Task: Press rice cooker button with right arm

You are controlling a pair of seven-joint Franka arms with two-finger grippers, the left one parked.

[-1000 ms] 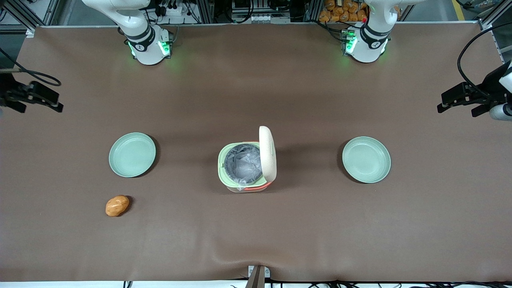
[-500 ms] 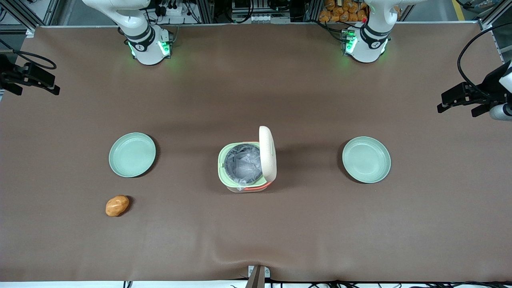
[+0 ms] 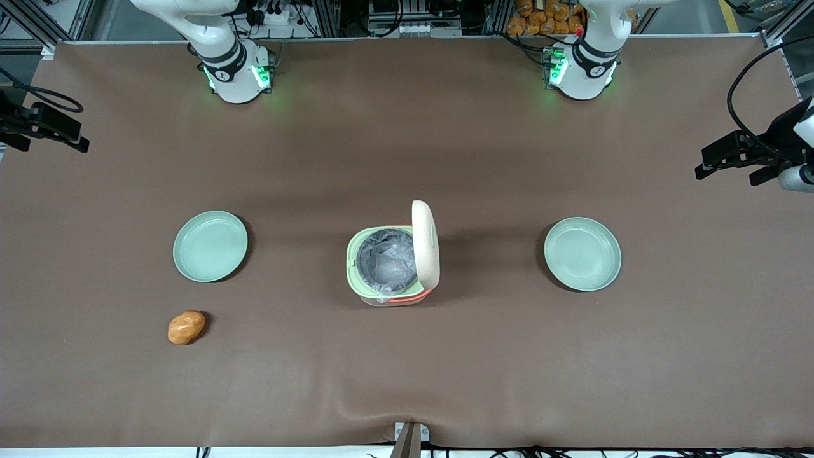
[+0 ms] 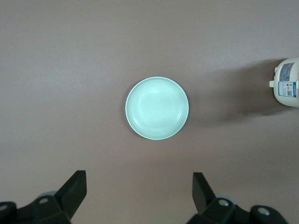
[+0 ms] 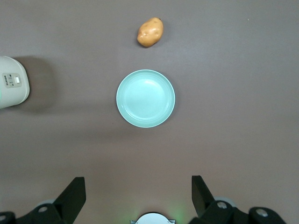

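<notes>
The rice cooker (image 3: pixel 393 264) stands at frame centre on the worktop (image 3: pixel 407 369), lid raised upright, grey inner pot exposed. The button is discernible in the right wrist view. Bare worktop surrounds the cooker on every side. Two pale green plates (image 3: pixel 210 245) (image 3: pixel 582 254) flank it, well apart. A potato (image 3: pixel 186 327) lies at lower left. The tool (image 5: pixel 138 198), fingers spread open, hovers high behind the plate (image 5: pixel 145 98) beside the potato (image 5: pixel 150 32).

Front view looks steeply down over the whole table (image 3: pixel 407 381). Both wrist views face straight down from height; all three share the rice cooker (image 3: pixel 393 262).
</notes>
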